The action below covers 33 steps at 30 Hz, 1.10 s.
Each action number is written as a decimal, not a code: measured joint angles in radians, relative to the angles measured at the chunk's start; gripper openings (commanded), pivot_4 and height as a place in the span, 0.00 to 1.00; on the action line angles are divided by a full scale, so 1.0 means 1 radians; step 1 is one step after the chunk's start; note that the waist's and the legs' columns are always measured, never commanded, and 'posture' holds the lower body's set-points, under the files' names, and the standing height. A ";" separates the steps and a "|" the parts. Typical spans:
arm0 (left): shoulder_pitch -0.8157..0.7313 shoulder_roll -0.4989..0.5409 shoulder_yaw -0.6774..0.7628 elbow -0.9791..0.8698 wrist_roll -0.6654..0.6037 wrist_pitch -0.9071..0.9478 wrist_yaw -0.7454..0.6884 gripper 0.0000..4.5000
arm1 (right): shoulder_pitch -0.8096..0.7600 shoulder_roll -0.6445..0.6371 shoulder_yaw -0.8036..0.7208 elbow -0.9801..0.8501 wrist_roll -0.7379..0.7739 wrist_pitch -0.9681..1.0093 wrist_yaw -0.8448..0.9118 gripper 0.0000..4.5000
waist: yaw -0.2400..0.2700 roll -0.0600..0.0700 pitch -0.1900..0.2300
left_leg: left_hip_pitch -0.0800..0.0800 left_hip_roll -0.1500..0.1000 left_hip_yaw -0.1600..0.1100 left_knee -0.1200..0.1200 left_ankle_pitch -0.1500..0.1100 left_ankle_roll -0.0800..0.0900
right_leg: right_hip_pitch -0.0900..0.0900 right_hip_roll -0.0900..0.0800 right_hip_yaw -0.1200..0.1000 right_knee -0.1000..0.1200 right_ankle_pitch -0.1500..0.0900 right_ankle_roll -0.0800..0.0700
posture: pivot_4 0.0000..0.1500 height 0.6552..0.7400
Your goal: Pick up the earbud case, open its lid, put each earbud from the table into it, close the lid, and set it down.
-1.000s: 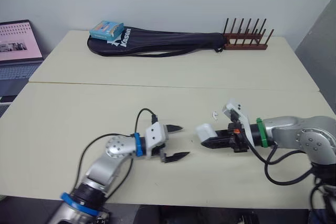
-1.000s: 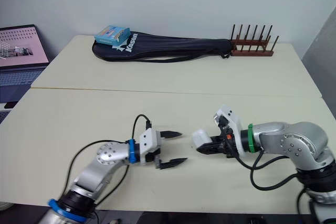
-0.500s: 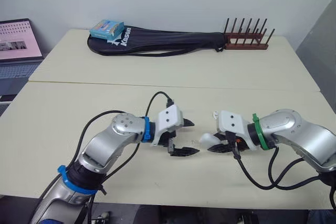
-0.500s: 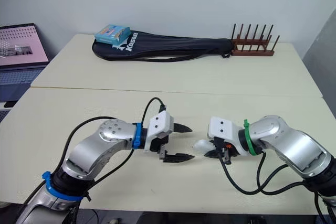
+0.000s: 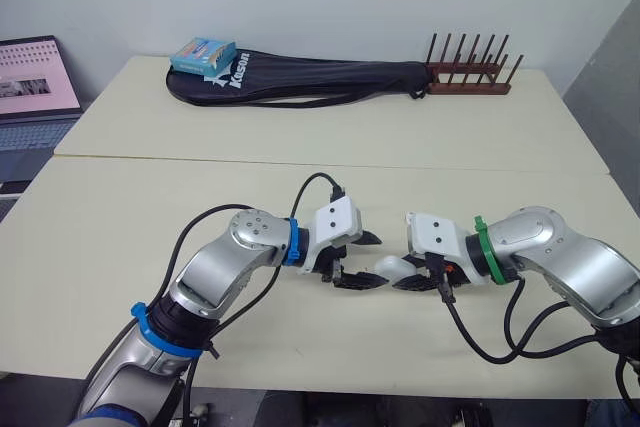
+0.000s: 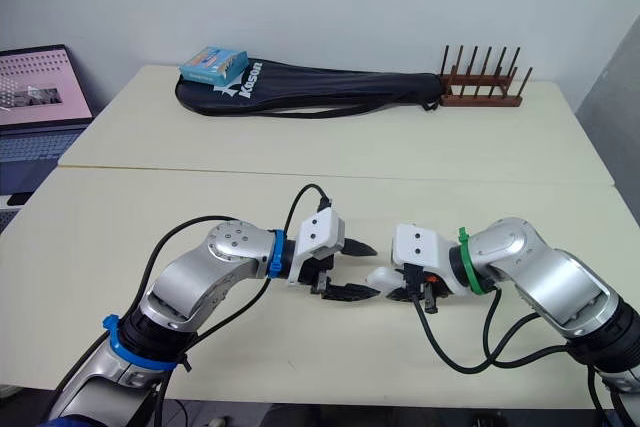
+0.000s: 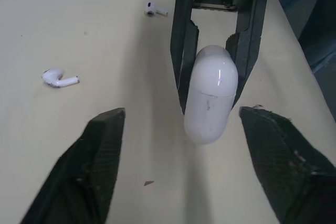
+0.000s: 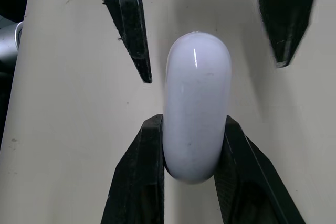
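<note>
Held out, ready for handover.
R hand (image 5: 404,281) pinches earbud case (image 5: 386,269) by one end, just over desk (image 5: 300,167), free end toward wide-open, empty L hand (image 5: 379,261), prob. to hand it over; earbud (image 7: 59,78) and other earbud (image 7: 152,8) lie loose.

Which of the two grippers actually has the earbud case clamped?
The right gripper: its fingers pinch the white earbud case from both sides. The left gripper is open, its fingers spread wide of the case's free end.
</note>
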 measured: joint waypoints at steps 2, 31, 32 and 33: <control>0.000 -0.005 -0.010 0.000 0.000 0.002 -0.003 0.41 | -0.009 0.010 0.000 0.000 0.000 0.001 0.002 0.18 | 0.000 0.000 0.000 | 0.000 0.000 0.000 0.000 0.000 0.000 | 0.000 0.000 0.000 0.000 0.000 0.000 | 1.00 0.85; 0.323 -0.148 0.205 0.041 -0.118 -0.168 0.043 0.17 | -0.002 -0.055 -0.166 -0.039 -0.018 -0.098 0.099 0.90 | 0.001 0.000 0.000 | 0.000 0.001 -0.001 0.001 0.000 0.000 | 0.000 -0.002 -0.001 0.002 0.000 0.000 | 1.00 0.85; 0.342 -0.146 0.209 0.043 -0.118 -0.195 0.041 0.17 | 0.007 -0.044 -0.173 -0.050 -0.016 -0.103 0.088 0.90 | 0.001 0.000 0.000 | 0.001 0.000 -0.001 0.001 0.000 0.000 | 0.001 -0.002 0.000 0.002 0.000 0.000 | 1.00 0.85; 0.355 -0.146 0.212 0.043 -0.117 -0.220 0.040 0.17 | 0.021 -0.036 -0.176 -0.056 -0.014 -0.104 0.078 0.90 | 0.001 0.000 0.000 | 0.002 0.000 -0.001 0.001 0.000 0.000 | 0.003 -0.002 0.000 0.002 0.000 0.000 | 1.00 0.85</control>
